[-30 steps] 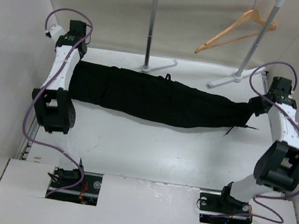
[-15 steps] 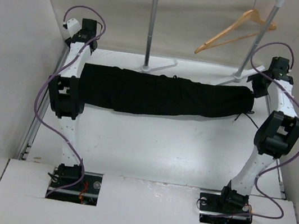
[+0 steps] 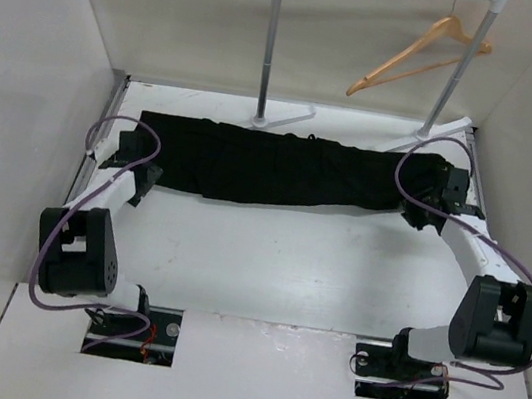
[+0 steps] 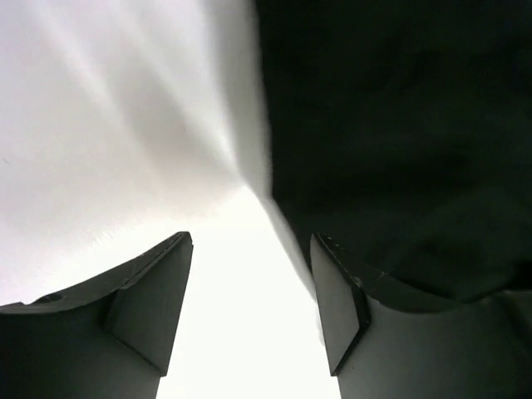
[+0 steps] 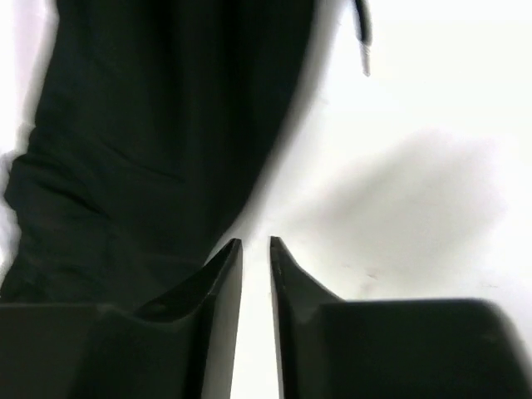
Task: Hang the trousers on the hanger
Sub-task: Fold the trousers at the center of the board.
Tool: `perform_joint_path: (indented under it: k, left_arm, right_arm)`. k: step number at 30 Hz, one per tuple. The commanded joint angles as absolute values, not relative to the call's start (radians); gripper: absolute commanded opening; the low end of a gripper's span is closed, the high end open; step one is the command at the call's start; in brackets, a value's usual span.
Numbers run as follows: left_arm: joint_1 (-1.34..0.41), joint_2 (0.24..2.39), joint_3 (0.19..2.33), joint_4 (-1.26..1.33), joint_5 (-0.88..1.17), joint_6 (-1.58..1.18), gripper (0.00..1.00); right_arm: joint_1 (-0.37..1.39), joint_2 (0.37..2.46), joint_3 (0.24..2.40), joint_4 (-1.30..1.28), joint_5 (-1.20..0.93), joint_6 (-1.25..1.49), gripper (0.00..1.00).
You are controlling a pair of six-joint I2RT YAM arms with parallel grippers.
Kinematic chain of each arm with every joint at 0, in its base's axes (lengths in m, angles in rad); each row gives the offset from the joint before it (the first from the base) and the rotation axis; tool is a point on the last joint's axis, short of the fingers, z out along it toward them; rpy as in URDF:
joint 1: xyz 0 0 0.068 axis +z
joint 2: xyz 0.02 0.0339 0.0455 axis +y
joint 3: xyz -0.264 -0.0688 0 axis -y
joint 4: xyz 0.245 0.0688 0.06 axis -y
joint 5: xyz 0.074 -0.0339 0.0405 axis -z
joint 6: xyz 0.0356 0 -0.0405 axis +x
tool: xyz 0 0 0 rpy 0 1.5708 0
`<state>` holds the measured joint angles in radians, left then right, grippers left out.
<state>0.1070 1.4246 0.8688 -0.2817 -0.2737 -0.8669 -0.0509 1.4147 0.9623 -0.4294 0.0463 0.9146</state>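
Note:
The black trousers (image 3: 281, 167) lie stretched flat across the far part of the table, left to right. The tan wooden hanger (image 3: 421, 54) hangs from the rail at the back right, apart from the trousers. My left gripper (image 3: 142, 170) is at the trousers' left end; in the left wrist view it (image 4: 250, 238) stands open over bare table, with the trousers (image 4: 399, 125) just to its right. My right gripper (image 3: 424, 212) is at the right end; its jaws (image 5: 255, 241) stand a narrow gap apart with nothing between, beside the trousers (image 5: 150, 125).
A grey metal rail stand (image 3: 270, 48) rises behind the trousers, its feet (image 3: 287, 120) on the table's back edge. White walls close in on the left, the right and the back. A drawstring end (image 5: 363, 33) lies on the table by the right gripper.
Both grippers let go of the trousers' ends and drew back toward the near side. The trousers stayed in about the same place and now lie flat near the stand.

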Motion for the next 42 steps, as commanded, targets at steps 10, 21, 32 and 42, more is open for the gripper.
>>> perform_joint_path:
  k: [10, 21, 32, 42]
  left_arm:
    - [0.189, 1.672, 0.847, 0.130, -0.014, -1.022, 0.62]
    - [0.185, 1.782, 0.922, 0.183, -0.058, -1.060, 0.57]
    - [0.217, 1.772, 0.971, 0.189, -0.150, -1.072, 0.00]
    - [0.309, 1.366, 0.836, -0.125, -0.316, -0.957, 0.00]
  right_arm:
    - [-0.221, 1.445, 0.856, -0.241, -0.040, 0.943, 0.69]
    - [-0.292, 1.785, 1.153, -0.195, -0.067, 0.914, 0.66]
    - [-0.292, 1.856, 1.192, -0.242, -0.026, 0.939, 0.04]
    - [-0.294, 1.582, 1.017, -0.281, 0.049, 0.954, 0.02]
